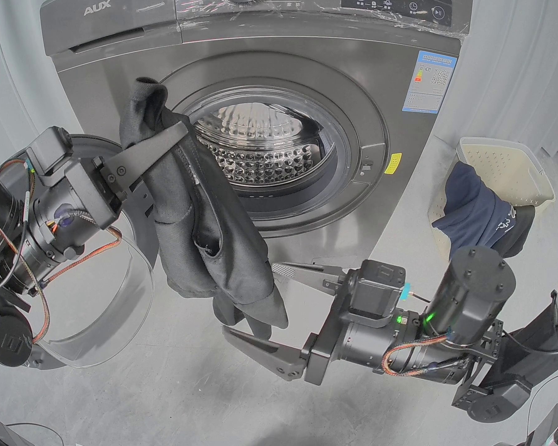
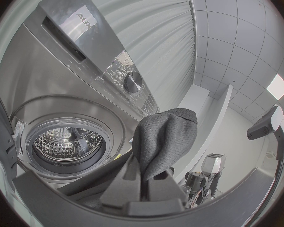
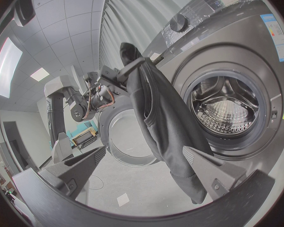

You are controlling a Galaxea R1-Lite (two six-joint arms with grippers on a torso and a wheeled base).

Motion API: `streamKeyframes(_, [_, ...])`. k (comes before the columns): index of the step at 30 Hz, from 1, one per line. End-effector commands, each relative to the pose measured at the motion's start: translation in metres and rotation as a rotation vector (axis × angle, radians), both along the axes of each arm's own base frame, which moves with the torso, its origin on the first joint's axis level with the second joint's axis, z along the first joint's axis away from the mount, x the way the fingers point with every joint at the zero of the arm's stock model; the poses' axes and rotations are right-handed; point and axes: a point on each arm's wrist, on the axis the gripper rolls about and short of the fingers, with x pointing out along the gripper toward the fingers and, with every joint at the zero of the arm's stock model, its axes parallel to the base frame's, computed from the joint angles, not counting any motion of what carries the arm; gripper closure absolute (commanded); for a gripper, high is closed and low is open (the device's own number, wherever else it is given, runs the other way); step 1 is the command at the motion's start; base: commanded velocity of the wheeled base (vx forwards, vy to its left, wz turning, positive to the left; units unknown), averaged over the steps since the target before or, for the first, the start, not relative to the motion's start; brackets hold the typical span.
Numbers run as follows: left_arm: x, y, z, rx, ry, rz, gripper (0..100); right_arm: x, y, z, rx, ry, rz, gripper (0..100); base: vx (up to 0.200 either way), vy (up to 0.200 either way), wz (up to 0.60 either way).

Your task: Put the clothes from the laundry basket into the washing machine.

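Found the right gripper (image 1: 248, 300) nearest, low in front of the machine, fingers spread wide and gripping nothing. Saw the lower end of the dark garment (image 1: 211, 218) dangling between those fingers; could not tell whether touching them. Traced the garment upward to the left gripper (image 1: 178, 130), clenched on a fold near the top, with a short bunch of cloth poking up past the fingertips.

Placed the garment in the air, in front of the left side of the door opening and above the floor, not yet inside. Read the long axis as close to vertical: top end up at the left gripper, loose end down toward the floor.

Judged it light, soft and wholly limp, a knit with a pocket or opening midway down. Expected it to fold, swing and catch on the rim rather than slide in stiffly. Judged the best second hold to be low down, at the hanging end, so as to lift the tail and feed it in along with the top.

Noted the round door (image 1: 115, 308) swung open to the left, behind the garment. Noted beyond it the washing machine (image 1: 353, 94), with the drum (image 1: 260, 150) showing only bare metal in the visible part. Spotted the laundry basket (image 1: 508, 168) farthest off, to the right beside the machine, lying tilted with a navy garment (image 1: 474, 212) draped over its rim.
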Motion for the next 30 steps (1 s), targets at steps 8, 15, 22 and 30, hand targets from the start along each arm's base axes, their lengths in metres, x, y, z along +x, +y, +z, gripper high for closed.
streamKeyframes(8, [0.003, -0.001, -0.001, 0.002, 0.006, 0.001, 100, 0.022, 0.04, -0.038, -0.052, 0.047, 0.008, 0, 0.0, 0.0, 0.0])
streamKeyframes(15, [0.002, 0.0, -0.001, 0.002, 0.006, 0.004, 100, 0.054, 0.058, -0.031, 0.017, 0.003, -0.084, 0, 0.0, 0.0, 0.0])
streamKeyframes(22, [0.001, 0.001, -0.002, 0.002, 0.007, 0.007, 100, 0.064, 0.061, -0.027, 0.046, -0.012, -0.131, 100, 0.0, 0.0, 0.0])
streamKeyframes(30, [0.002, 0.002, -0.002, 0.003, 0.008, 0.009, 100, 0.054, 0.045, -0.008, 0.065, -0.029, -0.137, 100, 0.0, 0.0, 0.0])
